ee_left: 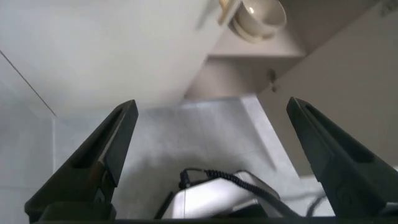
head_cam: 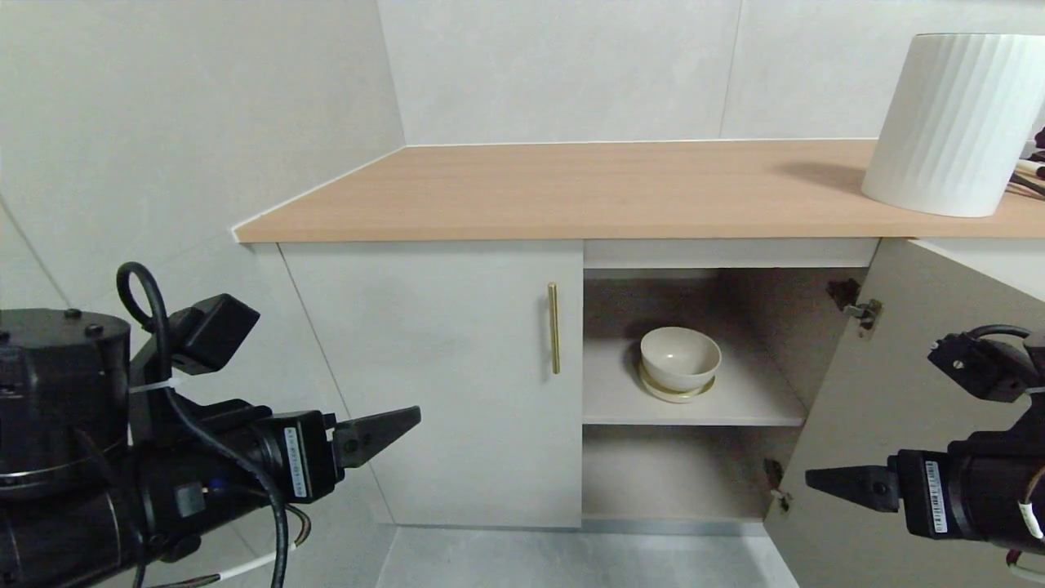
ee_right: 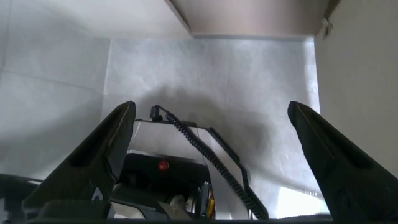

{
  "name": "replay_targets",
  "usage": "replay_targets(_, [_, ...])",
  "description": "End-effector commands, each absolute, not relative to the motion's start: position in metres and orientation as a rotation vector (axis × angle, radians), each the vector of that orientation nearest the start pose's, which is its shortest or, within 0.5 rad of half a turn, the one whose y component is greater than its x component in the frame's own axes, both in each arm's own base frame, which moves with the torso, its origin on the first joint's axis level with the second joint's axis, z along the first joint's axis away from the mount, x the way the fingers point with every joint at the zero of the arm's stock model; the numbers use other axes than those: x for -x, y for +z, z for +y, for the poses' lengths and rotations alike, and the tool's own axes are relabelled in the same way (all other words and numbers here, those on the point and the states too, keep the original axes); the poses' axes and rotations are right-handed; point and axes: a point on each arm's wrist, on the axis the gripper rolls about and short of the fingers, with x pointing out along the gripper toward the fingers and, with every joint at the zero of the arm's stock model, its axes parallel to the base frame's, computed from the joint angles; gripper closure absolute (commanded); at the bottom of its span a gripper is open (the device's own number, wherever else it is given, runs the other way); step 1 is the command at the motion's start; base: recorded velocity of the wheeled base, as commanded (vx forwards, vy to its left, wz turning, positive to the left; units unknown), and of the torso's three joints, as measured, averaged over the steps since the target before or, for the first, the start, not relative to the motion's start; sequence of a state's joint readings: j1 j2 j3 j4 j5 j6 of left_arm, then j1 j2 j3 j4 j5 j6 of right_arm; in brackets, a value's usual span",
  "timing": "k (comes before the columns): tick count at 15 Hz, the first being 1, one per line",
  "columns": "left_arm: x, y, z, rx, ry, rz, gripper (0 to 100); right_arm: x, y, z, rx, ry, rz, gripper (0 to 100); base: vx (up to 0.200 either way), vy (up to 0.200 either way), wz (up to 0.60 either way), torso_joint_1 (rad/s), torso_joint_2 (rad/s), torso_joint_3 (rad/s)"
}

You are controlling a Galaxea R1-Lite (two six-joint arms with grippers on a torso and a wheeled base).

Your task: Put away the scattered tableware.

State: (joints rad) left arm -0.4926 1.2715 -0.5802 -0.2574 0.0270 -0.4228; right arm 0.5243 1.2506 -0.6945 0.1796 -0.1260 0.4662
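Observation:
A cream bowl rests on a small plate on the middle shelf of the open cupboard; the same bowl appears in the left wrist view. My left gripper hangs low at the left, in front of the shut cupboard door, open and empty. My right gripper is low at the right, beside the swung-out door, also open with nothing between its fingers. Both grippers are well away from the bowl.
The left cupboard door is shut, with a brass handle. The right door stands open. A white ribbed container sits on the wooden countertop. Grey floor lies below.

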Motion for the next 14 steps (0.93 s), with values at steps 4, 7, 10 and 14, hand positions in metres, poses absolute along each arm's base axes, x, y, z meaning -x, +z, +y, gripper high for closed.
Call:
replay_targets(4, [-0.1667,0.1833,-0.0891,0.290,-0.364,0.544,0,-0.1463,0.1860,0.0818,-0.191,0.197,0.770,0,-0.200,0.000,0.00,0.004,0.00,0.006])
replay_targets(7, [-0.1668,0.1819,-0.0895,0.289,-0.365,0.551,0,-0.1446,0.1857,0.0813,-0.191,0.201,0.771,0,-0.200,0.000,0.00,0.006,0.00,0.002])
replay_targets(10, [-0.1670,0.1816,-0.0896,0.288,-0.365,0.552,0,-0.1444,0.1849,0.0811,-0.189,0.201,0.774,0,-0.200,0.000,0.00,0.004,0.00,0.005])
replay_targets(14, [-0.1669,0.1793,-0.0897,0.287,-0.368,0.562,0,-0.1442,0.1852,0.0809,-0.189,0.200,0.772,0,-0.150,0.000,0.00,0.003,0.00,-0.001])
